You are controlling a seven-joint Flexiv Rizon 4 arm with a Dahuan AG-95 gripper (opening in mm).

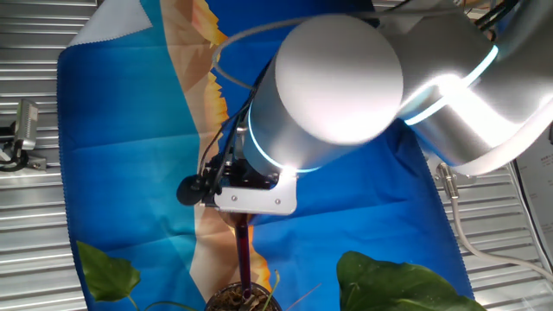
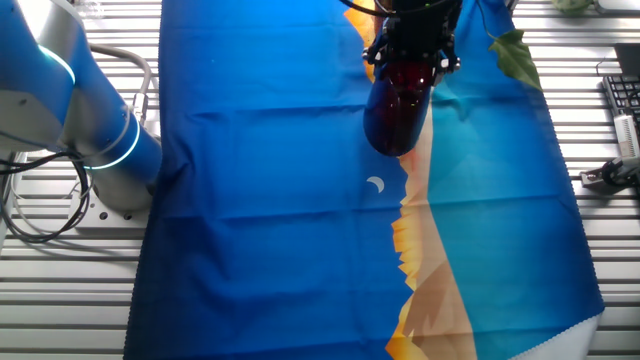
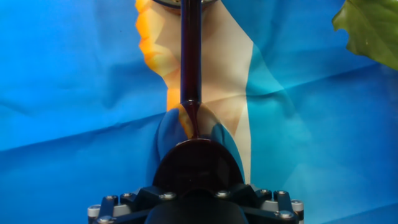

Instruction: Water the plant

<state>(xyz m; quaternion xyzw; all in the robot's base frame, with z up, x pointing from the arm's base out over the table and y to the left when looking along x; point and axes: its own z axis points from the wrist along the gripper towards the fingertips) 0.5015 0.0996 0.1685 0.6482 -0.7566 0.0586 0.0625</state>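
My gripper (image 3: 198, 186) is shut on the dark red long-spouted watering vessel (image 3: 198, 163). Its round body (image 2: 397, 110) hangs above the blue cloth. Its long spout (image 1: 244, 255) reaches out over the small round dark pot (image 1: 242, 301) of soil and dry stalks at the bottom edge of one fixed view. The spout (image 3: 189, 56) runs to the top of the hand view, where only the pot's rim shows. Broad green leaves (image 1: 402, 281) of the plant lie to the right and left (image 1: 108, 269) of the pot. A leaf (image 3: 370, 31) shows at the hand view's top right.
A blue cloth (image 2: 270, 200) with an orange and beige band covers the slatted metal table. The robot's base (image 2: 95, 150) stands at the left of the other fixed view. A metal clamp (image 1: 22, 134) lies at the table's left edge. A keyboard (image 2: 622, 100) sits at the right.
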